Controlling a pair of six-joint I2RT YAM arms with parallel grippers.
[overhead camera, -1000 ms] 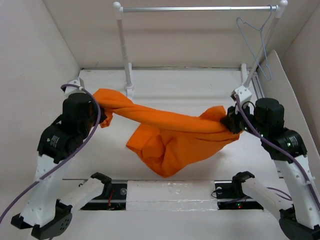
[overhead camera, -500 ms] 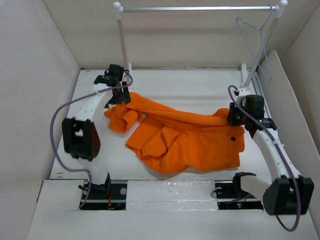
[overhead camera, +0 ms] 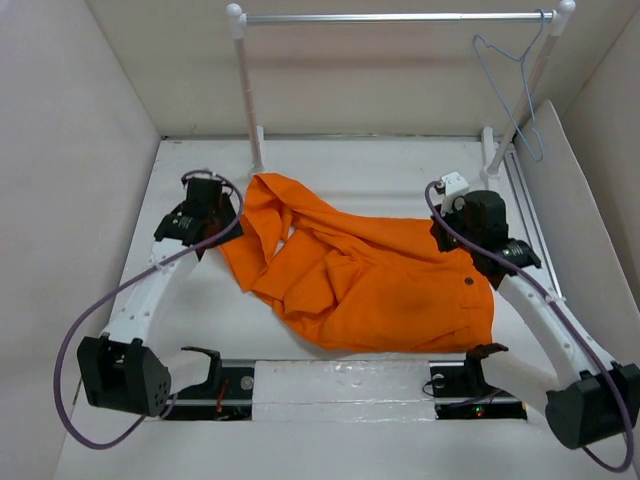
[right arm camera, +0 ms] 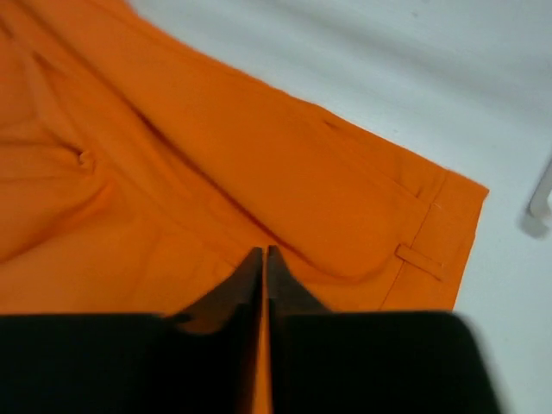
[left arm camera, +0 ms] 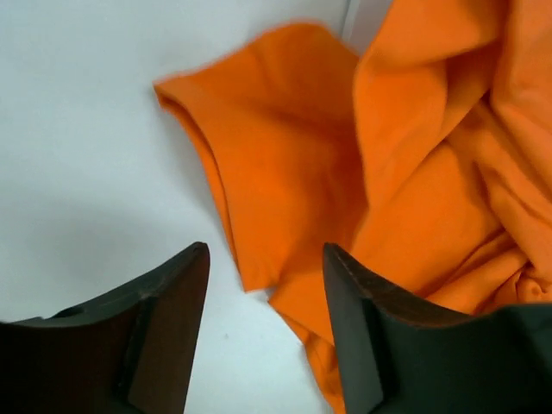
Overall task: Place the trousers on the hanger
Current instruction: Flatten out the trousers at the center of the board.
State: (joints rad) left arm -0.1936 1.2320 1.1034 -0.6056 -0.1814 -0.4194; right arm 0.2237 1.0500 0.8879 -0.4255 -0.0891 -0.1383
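The orange trousers point(overhead camera: 370, 280) lie spread across the middle of the table, waist end to the right with a small dark button point(overhead camera: 467, 283). My left gripper point(overhead camera: 220, 213) is open and empty at the cloth's left edge; in the left wrist view point(left arm camera: 266, 250) a trouser flap point(left arm camera: 285, 164) lies just ahead between the spread fingers. My right gripper point(overhead camera: 447, 236) sits at the upper right edge of the cloth. In the right wrist view point(right arm camera: 263, 250) its jaws are closed, with nothing held between them. The pale wire hanger point(overhead camera: 510, 85) hangs at the right end of the rail.
The white-posted metal rail point(overhead camera: 400, 17) spans the back, its posts standing at the back left point(overhead camera: 250, 110) and back right. Pale walls close the left, back and right sides. A slanted white board point(overhead camera: 570, 200) leans by the right wall.
The trousers have been lowered from a stretched hold and now lie flat on the table. My left gripper has let go and moved down. My right gripper moved slightly to the left.
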